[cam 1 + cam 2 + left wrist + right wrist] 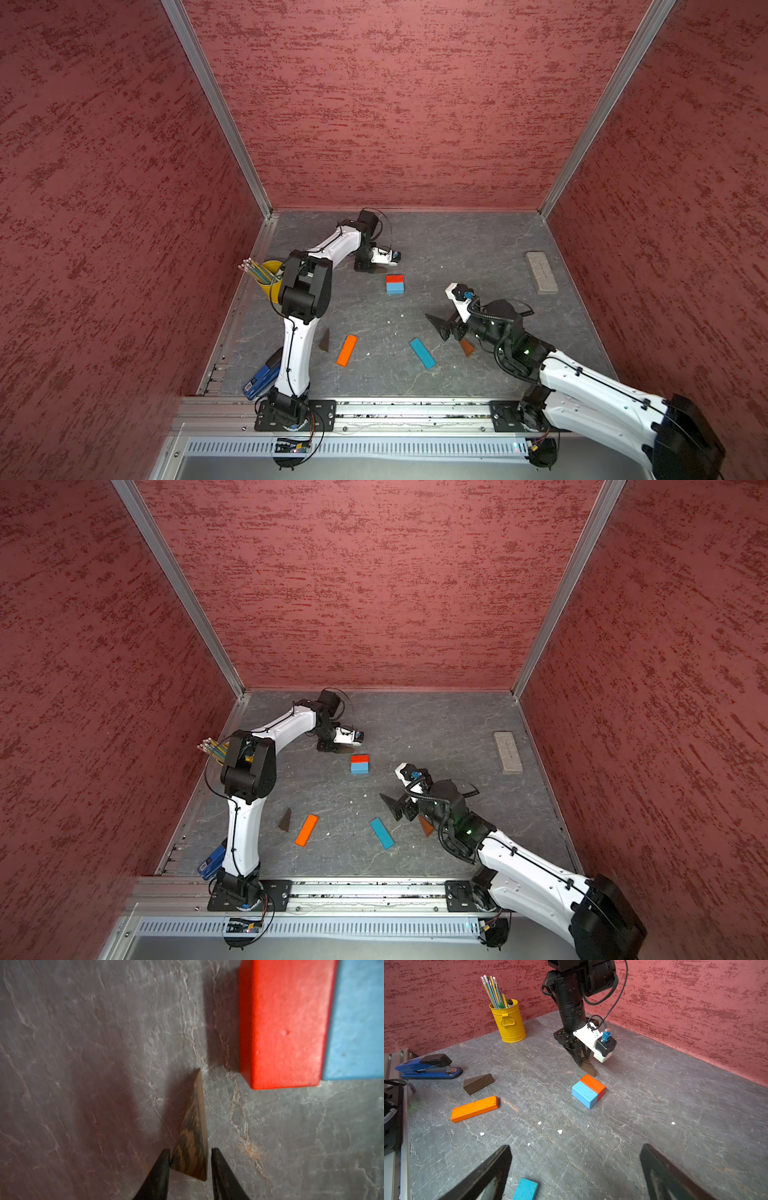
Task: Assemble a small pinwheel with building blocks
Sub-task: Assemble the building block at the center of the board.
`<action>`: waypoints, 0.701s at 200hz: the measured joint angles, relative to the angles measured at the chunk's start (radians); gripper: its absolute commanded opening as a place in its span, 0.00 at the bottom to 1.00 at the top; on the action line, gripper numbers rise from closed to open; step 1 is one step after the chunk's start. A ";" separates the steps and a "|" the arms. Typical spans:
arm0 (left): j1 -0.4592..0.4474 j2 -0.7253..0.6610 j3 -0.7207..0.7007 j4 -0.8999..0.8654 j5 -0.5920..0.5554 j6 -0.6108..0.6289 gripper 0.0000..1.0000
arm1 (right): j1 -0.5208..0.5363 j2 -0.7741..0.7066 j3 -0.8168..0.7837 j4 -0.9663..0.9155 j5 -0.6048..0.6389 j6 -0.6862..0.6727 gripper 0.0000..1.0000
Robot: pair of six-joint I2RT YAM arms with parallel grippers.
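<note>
The left gripper (190, 1149) stands narrowly parted around a streaked brown wooden wedge (193, 1126) resting on the grey marbled bench (457, 257). One finger touches it and the other is just clear. In both top views this is just above the red-and-blue cube (394, 284) at mid-frame. The right gripper (576, 1147) is spread wide at centre right, while a flat orange bar (347, 350) and a flat blue bar (422, 353) lie apart lower down, and mottled red walls (415, 104) enclose three sides.
</note>
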 measured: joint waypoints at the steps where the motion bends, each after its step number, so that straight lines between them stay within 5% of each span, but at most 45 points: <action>1: 0.000 0.000 -0.001 0.000 0.000 0.000 0.38 | 0.000 0.000 0.000 0.000 0.000 0.000 0.99; 51: 0.005 0.000 -0.018 0.042 0.004 -0.027 0.47 | 0.000 0.000 0.000 0.000 0.000 0.000 0.99; 140: 0.038 -0.026 -0.076 0.109 0.016 -0.107 0.43 | 0.000 0.005 0.000 0.000 -0.005 0.000 0.99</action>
